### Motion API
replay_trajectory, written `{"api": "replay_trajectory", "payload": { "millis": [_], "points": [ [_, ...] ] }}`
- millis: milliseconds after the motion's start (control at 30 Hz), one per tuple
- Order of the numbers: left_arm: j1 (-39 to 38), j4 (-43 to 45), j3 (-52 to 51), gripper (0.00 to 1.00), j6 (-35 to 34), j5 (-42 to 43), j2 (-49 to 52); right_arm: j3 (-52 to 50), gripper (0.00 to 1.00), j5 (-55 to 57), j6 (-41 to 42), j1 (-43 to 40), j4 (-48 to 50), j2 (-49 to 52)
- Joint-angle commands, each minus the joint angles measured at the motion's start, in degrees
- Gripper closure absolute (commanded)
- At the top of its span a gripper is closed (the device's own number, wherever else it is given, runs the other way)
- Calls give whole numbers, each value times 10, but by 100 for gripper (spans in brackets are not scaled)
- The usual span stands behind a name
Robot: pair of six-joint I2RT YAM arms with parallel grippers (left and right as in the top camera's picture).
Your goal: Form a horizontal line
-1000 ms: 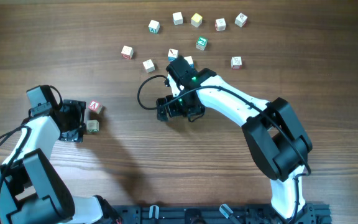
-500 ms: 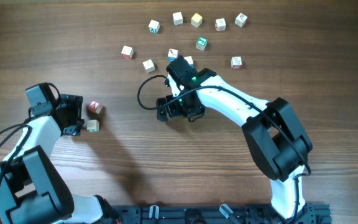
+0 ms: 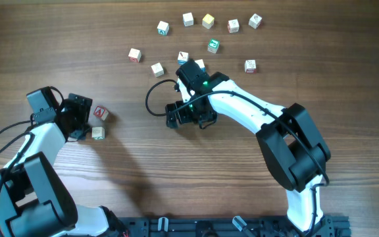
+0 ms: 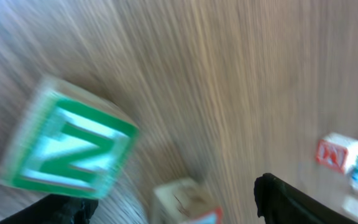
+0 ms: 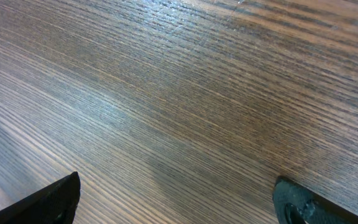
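Note:
A horizontal line of cubes is not in view; the cubes I see lie loose. Two of them sit at the left: one with a green N (image 4: 67, 149), seen in the overhead view as the nearer cube (image 3: 97, 132), and one with a red letter (image 3: 101, 112). My left gripper (image 3: 87, 122) stands open just left of both. In the blurred left wrist view the red-edged cube (image 4: 182, 202) lies between its fingers, untouched. My right gripper (image 3: 188, 118) is open over bare wood in the middle, nothing between its fingertips (image 5: 291, 205).
Several loose letter cubes are scattered along the far side, among them a yellow one (image 3: 207, 21), a green-faced one (image 3: 212, 45) and a red-lettered one (image 3: 134, 54). Two cubes (image 3: 183, 58) lie right beside the right arm's wrist. The table (image 3: 143, 178) is wood.
My left gripper has swung a little toward the far side and turned, staying open beside the two cubes. The right arm and the cubes have not moved.

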Motion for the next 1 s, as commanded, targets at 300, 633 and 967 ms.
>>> {"api": "replay_trajectory", "payload": {
  "millis": [300, 633, 967],
  "points": [
    [-2, -24, -6, 0, 30, 71, 6, -3, 0, 21, -5, -1, -5, 0],
    [-2, -34, -6, 0, 30, 66, -80, -3, 0, 21, 0, -1, -5, 0],
    [-2, -130, -6, 4, 242, 15, -218, -3, 0, 21, 1, -1, -5, 0]
  ]
}}
